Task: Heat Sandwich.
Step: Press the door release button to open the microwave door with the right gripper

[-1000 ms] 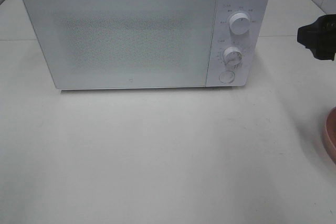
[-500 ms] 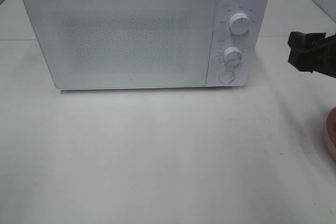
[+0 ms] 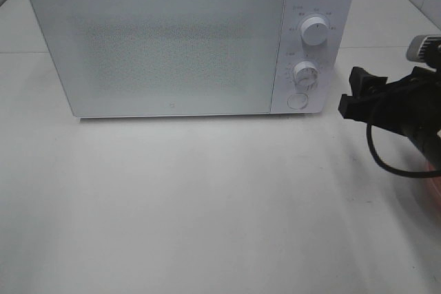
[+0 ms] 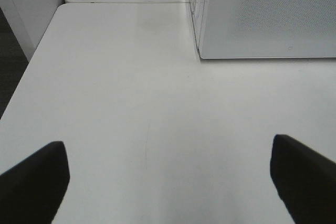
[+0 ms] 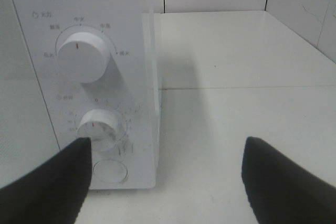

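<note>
The sandwich is out of view in every frame. The white microwave [image 3: 165, 46] stands at the back of the table with its door shut. My right gripper [image 3: 350, 94] hovers open just right of the control panel, level with the lower knob [image 3: 304, 74] and touching nothing. In the right wrist view the right gripper [image 5: 168, 182] faces the panel, with the upper knob [image 5: 81, 59], lower knob [image 5: 100, 128] and round button [image 5: 109, 171] ahead; nothing lies between its fingers. The left gripper [image 4: 168, 182] is open over bare table, near the microwave's left front corner [image 4: 202, 51].
A sliver of pink plate [image 3: 435, 182] shows at the right edge, mostly behind the right arm and its black cable [image 3: 386, 163]. The table's left edge [image 4: 31, 72] drops off beside the left gripper. White table [image 3: 207, 204] spreads in front of the microwave.
The right gripper has come in from the right edge, moving left and lower toward the microwave's control panel. The arm now covers most of the pink plate. The microwave is unchanged.
</note>
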### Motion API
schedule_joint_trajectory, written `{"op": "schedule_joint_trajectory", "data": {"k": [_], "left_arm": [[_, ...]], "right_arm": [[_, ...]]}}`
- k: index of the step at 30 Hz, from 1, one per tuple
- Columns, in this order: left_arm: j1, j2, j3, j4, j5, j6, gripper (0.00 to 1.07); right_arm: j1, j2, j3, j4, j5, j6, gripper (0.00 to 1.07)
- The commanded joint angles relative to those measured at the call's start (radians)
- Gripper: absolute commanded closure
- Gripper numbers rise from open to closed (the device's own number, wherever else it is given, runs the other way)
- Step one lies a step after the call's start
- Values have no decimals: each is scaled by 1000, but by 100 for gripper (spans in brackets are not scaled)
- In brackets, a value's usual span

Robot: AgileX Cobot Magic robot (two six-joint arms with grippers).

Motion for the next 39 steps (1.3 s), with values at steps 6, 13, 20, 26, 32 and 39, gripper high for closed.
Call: {"op": "schedule_joint_trajectory", "data": {"k": [6,13,20,26,32,39], "left_arm": [[-4,-27,3,-1,-6,0,9],[-4,-27,3,-1,-6,0,9],[-4,-27,3,-1,-6,0,9],[-4,-27,3,-1,-6,0,9],[-4,-27,3,-1,-6,0,9],[-4,-27,3,-1,-6,0,9]], "right_arm": [[109,133,-2,69,-162,-3,31],[124,155,-4,93,-161,-3,31],[124,155,-4,95,-161,-3,31],[124,155,-4,82,-161,0,31],[124,155,-8,81,-159,31,31],[124,162,-39,81,-153,63,31]]}}
